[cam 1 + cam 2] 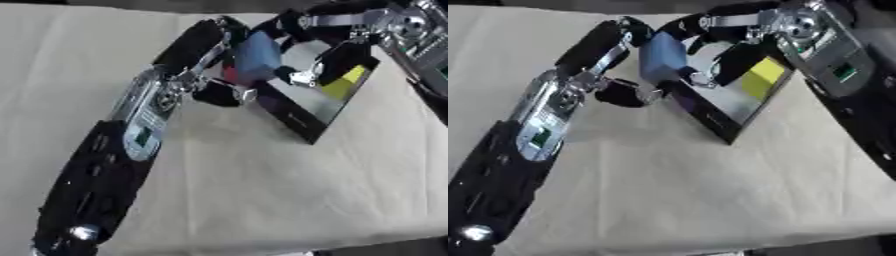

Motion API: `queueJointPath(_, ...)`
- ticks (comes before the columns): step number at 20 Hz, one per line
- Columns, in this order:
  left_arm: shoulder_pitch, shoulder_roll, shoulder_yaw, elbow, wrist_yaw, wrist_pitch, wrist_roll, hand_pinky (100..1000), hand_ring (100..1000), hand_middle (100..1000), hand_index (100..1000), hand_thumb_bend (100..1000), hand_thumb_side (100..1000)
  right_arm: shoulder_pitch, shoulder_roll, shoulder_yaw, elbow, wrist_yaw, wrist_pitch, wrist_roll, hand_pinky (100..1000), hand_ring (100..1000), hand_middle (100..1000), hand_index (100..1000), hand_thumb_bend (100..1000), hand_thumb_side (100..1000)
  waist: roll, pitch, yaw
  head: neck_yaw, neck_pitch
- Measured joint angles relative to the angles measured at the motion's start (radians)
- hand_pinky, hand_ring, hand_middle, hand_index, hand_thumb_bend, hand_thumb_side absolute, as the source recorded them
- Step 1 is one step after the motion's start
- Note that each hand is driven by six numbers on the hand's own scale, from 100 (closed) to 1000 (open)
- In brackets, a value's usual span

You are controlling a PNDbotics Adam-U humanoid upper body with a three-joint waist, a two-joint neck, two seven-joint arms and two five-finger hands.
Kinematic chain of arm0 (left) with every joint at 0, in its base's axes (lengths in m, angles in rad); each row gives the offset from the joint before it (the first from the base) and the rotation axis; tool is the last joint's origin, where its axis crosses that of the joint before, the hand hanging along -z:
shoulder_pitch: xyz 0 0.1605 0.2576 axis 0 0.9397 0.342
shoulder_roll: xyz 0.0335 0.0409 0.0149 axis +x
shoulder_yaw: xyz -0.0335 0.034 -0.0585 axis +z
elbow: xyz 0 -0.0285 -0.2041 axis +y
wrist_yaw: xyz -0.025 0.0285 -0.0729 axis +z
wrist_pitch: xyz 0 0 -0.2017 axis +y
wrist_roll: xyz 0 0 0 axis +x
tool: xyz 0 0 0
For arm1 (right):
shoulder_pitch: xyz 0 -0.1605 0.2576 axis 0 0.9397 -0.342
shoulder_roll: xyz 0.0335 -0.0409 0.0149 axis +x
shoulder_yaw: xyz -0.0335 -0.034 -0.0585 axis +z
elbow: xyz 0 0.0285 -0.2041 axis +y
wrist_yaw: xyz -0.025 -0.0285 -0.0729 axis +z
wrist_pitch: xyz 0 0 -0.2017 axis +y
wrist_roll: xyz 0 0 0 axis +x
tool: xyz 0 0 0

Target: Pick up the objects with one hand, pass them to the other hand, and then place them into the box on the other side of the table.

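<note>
Two hands meet above the left corner of the box (728, 125), a shallow black-walled tray resting askew on the cream-covered worktop (675, 190). The left hand (619, 40) reaches in from the lower left, its fingers (203, 37) curled around a blue block (662, 60), which is held in the air just over the box's left edge. A small red patch (230, 74) shows beneath the block in the left eye view; whether it belongs to the block or is a separate item cannot be determined. The right hand (732, 62) descends from the upper right, its fingers bent towards the same block and close to or touching its right side; whether they have closed on it cannot be told from either view. A yellow block (761, 77) already lies inside the box, partly behind the right hand. Judged status: one object appears deposited, and the blue block is at the handover stage, carried by the left hand with transfer to the right hand not yet confirmed. Remaining steps: complete the transfer, release from the left hand, and lower the block into the box. No other loose objects are visible on the worktop.
</note>
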Motion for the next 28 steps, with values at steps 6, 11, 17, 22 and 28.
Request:
queueJointPath(6, 0.001, 0.001, -0.001, -0.006, 0.017, -0.011, -0.001, 659, 587, 457, 452, 100, 305, -0.004, 0.000, 0.000, 0.003, 0.010, -0.001, 0.001, 887, 1000, 973, 1000, 135, 261, 0.000, 0.002, -0.001, 0.000, 0.000)
queueJointPath(11, 0.001, 0.001, -0.003, -0.009, 0.020, -0.017, -0.006, 659, 587, 457, 452, 100, 309, -0.004, 0.001, 0.000, 0.003, 0.010, -0.001, -0.001, 884, 1000, 972, 1000, 118, 277, 0.000, 0.002, -0.001, 0.000, 0.000)
queueJointPath(17, 0.002, 0.002, -0.003, -0.009, 0.025, -0.019, -0.008, 658, 586, 456, 454, 100, 315, -0.004, 0.006, 0.000, 0.009, 0.010, 0.003, -0.006, 876, 1000, 958, 1000, 100, 314, 0.000, 0.002, -0.001, 0.000, 0.000)
queueJointPath(22, 0.005, 0.007, -0.003, -0.009, 0.034, -0.018, -0.010, 656, 582, 452, 455, 100, 335, -0.004, 0.008, 0.001, 0.009, 0.010, 0.012, -0.015, 880, 1000, 960, 1000, 113, 302, 0.000, 0.004, -0.002, 0.000, 0.000)
queueJointPath(28, 0.008, 0.007, -0.003, -0.009, 0.049, -0.016, -0.008, 655, 582, 450, 455, 100, 336, -0.005, 0.008, 0.002, 0.009, 0.027, 0.007, -0.010, 882, 1000, 960, 1000, 127, 293, 0.000, 0.005, -0.002, 0.000, 0.000)
